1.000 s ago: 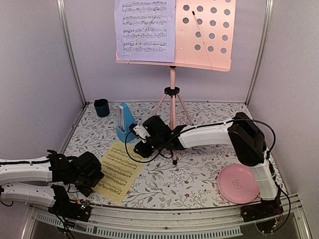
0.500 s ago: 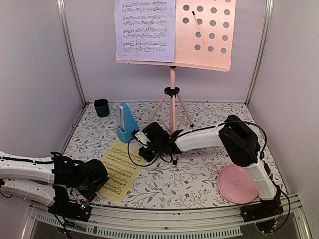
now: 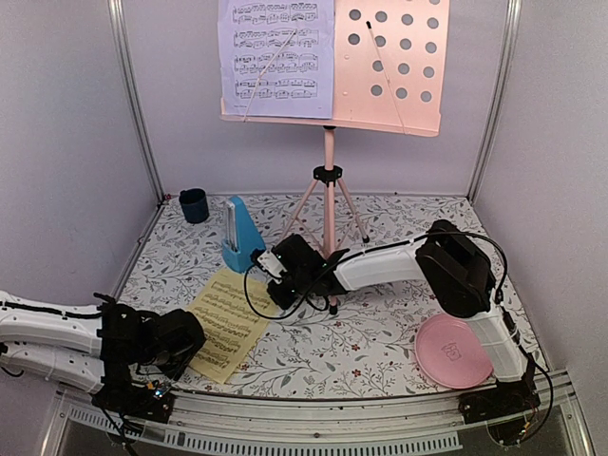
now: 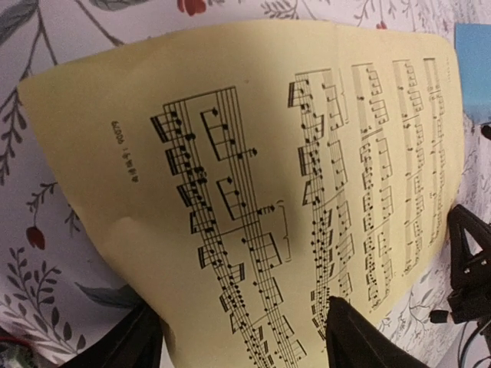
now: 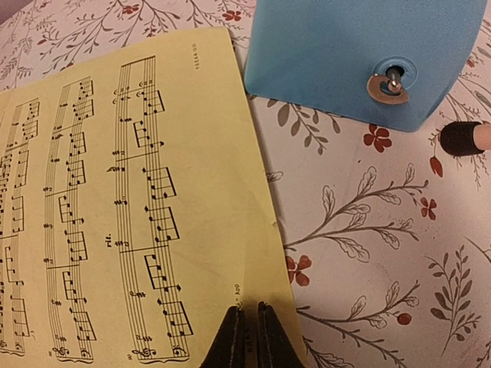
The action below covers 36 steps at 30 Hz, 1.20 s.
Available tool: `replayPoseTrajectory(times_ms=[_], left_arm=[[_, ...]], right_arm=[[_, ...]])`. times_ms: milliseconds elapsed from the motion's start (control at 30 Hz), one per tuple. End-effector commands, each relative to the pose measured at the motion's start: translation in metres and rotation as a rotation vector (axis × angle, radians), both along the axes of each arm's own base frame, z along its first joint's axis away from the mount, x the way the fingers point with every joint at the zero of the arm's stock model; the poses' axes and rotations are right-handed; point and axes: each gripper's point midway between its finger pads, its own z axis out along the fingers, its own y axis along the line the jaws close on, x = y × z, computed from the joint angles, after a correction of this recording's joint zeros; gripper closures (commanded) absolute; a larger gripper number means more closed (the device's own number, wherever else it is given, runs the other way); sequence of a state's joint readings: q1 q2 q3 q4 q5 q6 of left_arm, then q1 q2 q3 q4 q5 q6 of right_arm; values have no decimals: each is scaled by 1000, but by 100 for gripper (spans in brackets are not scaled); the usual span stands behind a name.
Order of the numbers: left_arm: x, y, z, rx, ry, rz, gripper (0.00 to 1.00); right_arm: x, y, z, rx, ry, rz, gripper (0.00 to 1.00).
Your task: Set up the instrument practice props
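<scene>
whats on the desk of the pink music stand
A lavender music sheet sits on the left half of the desk, under a thin wire. The right half holds no sheet. The desk behind the sheet is hidden.

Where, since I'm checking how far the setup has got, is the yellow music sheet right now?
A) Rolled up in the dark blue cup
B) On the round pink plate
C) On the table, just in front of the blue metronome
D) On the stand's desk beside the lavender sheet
C: the yellow sheet lies on the table in front of the blue metronome, and only the lavender sheet is on the stand's desk.
</scene>
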<state>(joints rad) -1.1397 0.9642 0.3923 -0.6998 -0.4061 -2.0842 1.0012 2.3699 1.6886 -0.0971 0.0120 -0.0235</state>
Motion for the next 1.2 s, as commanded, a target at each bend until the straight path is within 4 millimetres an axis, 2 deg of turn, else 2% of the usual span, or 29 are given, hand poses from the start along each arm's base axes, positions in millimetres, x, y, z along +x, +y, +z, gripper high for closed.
replayPoseTrajectory(times_ms=[0, 100, 167, 267, 367, 467, 567, 633, 733, 800, 933, 1067, 1133, 1167], left_arm=[[19, 0, 5, -9, -130, 33, 27], [30, -4, 15, -5, -203, 10, 30], [36, -7, 22, -8, -254, -8, 33], [44, -9, 33, -14, -317, -18, 36], [47, -6, 39, -17, -351, -14, 48], [45, -2, 35, -25, -341, -5, 65], [43, 1, 30, -25, -318, -4, 76], [42, 1, 28, -26, -296, -6, 76], [37, 4, 19, -20, -228, 2, 65], [33, 8, 12, -10, -179, 12, 63], [26, 12, 3, 7, -109, 28, 65], [23, 15, 3, 27, -62, 29, 65], [24, 13, 7, 32, -71, 12, 72], [26, 13, 11, 36, -85, 0, 79]], right_arm=[[-16, -23, -30, -89, 72, 15, 94], [-23, -28, -37, -98, 97, 19, 96], [-25, -27, -22, -71, 92, 24, 96], [-31, -27, -22, -67, 108, 32, 97], [-37, -27, -23, -67, 118, 42, 97], [-40, -26, -20, -59, 123, 51, 97], [-40, -24, -11, -33, 131, 37, 97], [-38, -22, -4, -17, 128, 32, 97], [-36, -20, 4, -4, 116, 30, 97], [-36, -20, 7, -2, 111, 32, 97], [-35, -19, 14, 6, 100, 34, 97], [-34, -19, 21, 13, 89, 35, 97], [-34, -18, 26, 20, 84, 37, 97], [-34, -18, 29, 24, 82, 38, 96]])
